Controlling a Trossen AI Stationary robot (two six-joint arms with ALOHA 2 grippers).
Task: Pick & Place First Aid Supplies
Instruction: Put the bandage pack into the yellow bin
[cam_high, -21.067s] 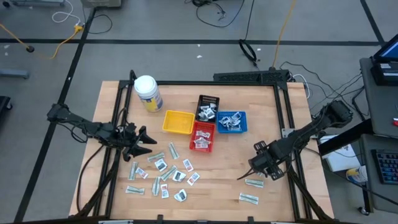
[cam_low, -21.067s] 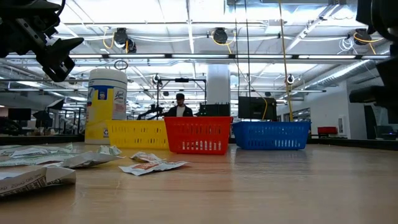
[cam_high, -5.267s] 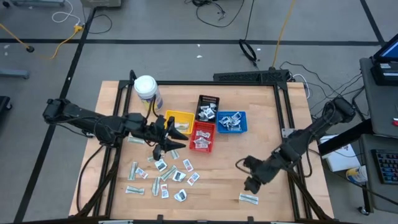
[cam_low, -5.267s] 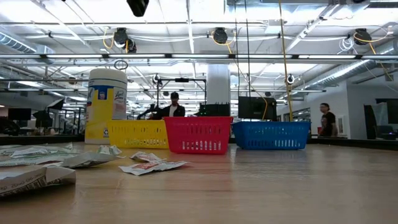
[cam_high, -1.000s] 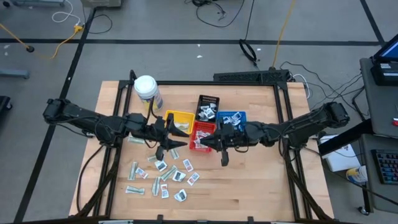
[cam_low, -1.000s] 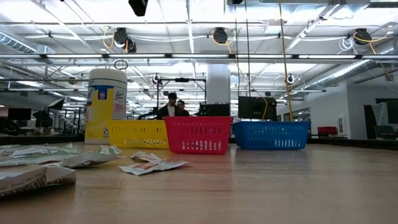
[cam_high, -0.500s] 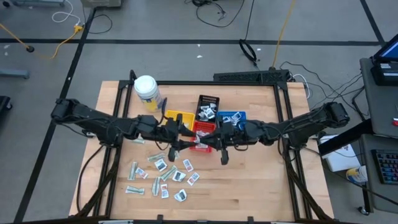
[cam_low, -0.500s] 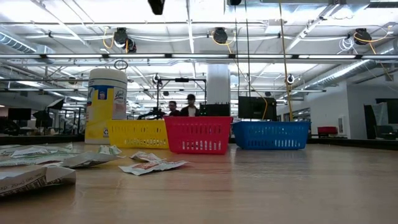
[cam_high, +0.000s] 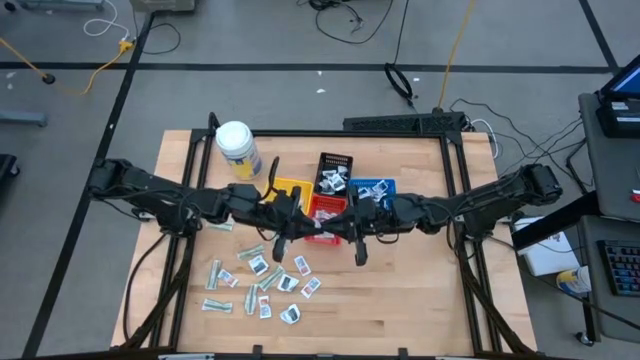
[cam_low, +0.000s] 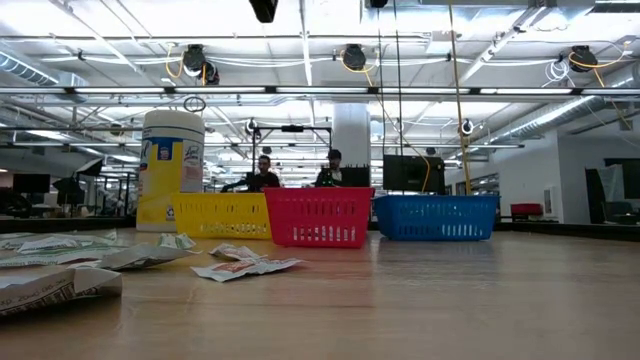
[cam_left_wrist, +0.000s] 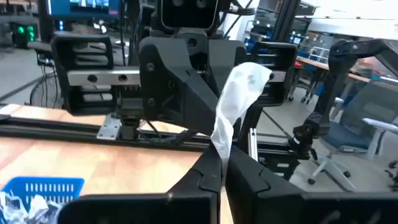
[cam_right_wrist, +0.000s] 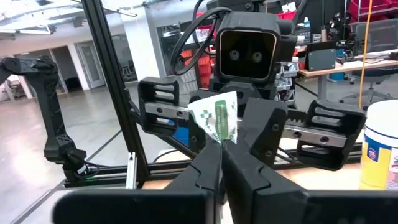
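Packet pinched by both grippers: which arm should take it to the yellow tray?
Left, probably. The left gripper is shut on the packet, and the yellow tray lies on its side of the meeting point. The right gripper, also shut on it, is farther off.

High view: overhead, angled down, whole table (cam_high: 420, 290) in frame; low view: at table-top height, level across the wood toward the red tray (cam_low: 318, 217) and the hall behind; both share the trays; each wrist view looks past its own fingers, close, squarely at the opposite arm's camera.
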